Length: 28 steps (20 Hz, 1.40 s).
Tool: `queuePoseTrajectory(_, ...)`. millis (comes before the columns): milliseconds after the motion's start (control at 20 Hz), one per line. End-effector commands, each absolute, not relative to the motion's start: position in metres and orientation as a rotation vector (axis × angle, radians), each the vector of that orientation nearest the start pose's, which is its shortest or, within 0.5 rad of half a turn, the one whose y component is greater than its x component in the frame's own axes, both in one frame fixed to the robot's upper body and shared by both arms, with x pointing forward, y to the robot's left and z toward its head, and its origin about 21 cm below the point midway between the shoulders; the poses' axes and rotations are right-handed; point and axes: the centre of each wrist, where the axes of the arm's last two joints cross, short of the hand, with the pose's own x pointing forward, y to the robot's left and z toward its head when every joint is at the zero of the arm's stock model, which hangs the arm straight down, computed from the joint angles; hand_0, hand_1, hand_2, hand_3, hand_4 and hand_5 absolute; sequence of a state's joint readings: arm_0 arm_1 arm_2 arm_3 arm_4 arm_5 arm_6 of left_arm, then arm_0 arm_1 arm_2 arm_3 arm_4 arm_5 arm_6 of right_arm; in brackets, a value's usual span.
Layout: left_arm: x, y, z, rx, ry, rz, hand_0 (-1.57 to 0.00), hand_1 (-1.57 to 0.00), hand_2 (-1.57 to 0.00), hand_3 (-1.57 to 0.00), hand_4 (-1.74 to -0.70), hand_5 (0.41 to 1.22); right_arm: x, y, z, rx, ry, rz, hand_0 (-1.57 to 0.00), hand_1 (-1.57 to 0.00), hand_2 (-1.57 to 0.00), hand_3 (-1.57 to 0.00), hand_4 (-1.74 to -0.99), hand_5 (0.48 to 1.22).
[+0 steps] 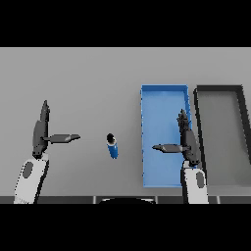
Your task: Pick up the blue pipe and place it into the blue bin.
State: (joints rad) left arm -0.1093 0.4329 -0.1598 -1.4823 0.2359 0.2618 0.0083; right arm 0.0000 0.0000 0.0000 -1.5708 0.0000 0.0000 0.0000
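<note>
The blue pipe (pixel 112 145), short with a dark top end, stands on the grey table between my two hands. The blue bin (pixel 164 98) lies to its right, a shallow rectangular tray. My right hand (pixel 187 141) hovers over the bin's right part, fingers straight and thumb pointing left, holding nothing. My left hand (pixel 40 133) is at the left, well apart from the pipe, fingers straight, thumb stretched toward the pipe.
A dark-rimmed grey bin (pixel 219 89) sits just right of the blue bin, touching or nearly touching it. Bare grey table (pixel 88 83) spreads behind and to the left of the pipe.
</note>
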Motion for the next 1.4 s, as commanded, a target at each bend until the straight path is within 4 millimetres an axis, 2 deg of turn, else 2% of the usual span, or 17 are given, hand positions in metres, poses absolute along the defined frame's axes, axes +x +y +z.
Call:
queuePoseTrajectory(0,0.272,0.292,0.027,0.250,-1.556,-0.086,0.00,0.00,0.00,0.00,-1.07,0.591,0.247,-0.228,-0.003,0.000,-1.573,-0.001,0.00,0.00,0.00,0.00,-1.225,0.617)
queuePoseTrajectory(250,0.263,0.292,0.027,0.248,-1.568,-0.086,0.00,0.00,0.00,0.00,-1.07,0.591,0.240,-0.228,-0.003,0.001,-1.577,0.001,0.00,0.00,0.00,0.00,-1.225,0.617)
queuePoseTrajectory(300,0.259,0.303,0.035,0.172,-1.581,-0.280,0.00,0.00,0.00,0.00,-1.07,0.591,0.231,-0.231,-0.002,-0.020,-1.624,0.122,0.00,0.00,0.00,0.00,-1.225,0.617)
queuePoseTrajectory(400,0.254,0.322,0.044,0.099,-1.565,-0.453,0.00,0.00,0.00,0.00,-1.07,0.589,0.216,-0.232,0.001,-0.042,-1.672,0.239,0.00,0.00,0.00,0.00,-1.225,0.618)
queuePoseTrajectory(550,0.256,0.325,0.044,0.049,-1.536,-0.519,0.00,0.00,0.00,0.00,-1.08,0.591,0.212,-0.234,0.011,-0.089,-1.652,0.308,0.00,0.00,0.00,0.00,-1.215,0.618)
queuePoseTrajectory(650,0.254,0.328,0.048,0.039,-1.544,-0.540,0.00,0.00,0.00,0.00,-1.08,0.600,0.210,-0.236,0.011,-0.109,-1.633,0.318,0.00,0.00,0.00,0.00,-1.196,0.609)
queuePoseTrajectory(750,0.250,0.323,0.045,-0.007,-1.543,-0.561,0.00,0.00,0.00,0.00,-1.09,0.605,0.211,-0.235,0.012,-0.125,-1.623,0.320,0.00,0.00,0.00,0.00,-1.185,0.597)
queuePoseTrajectory(900,0.244,0.313,0.050,-0.115,-1.532,-0.661,0.00,0.00,0.00,0.00,-1.10,0.567,0.213,-0.235,0.011,-0.112,-1.641,0.342,0.00,0.00,0.00,0.00,-1.193,0.605)
queuePoseTrajectory(1100,0.225,0.283,0.042,-0.258,-1.478,-0.755,0.00,0.00,0.00,0.00,-1.14,0.503,0.212,-0.235,0.012,-0.104,-1.640,0.351,0.00,0.00,0.00,0.00,-1.208,0.611)
queuePoseTrajectory(1350,0.222,0.243,0.029,-0.289,-1.469,-0.822,0.00,0.00,0.00,0.00,-1.18,0.469,0.211,-0.228,0.014,-0.103,-1.635,0.341,0.00,0.00,0.00,0.00,-1.221,0.618)
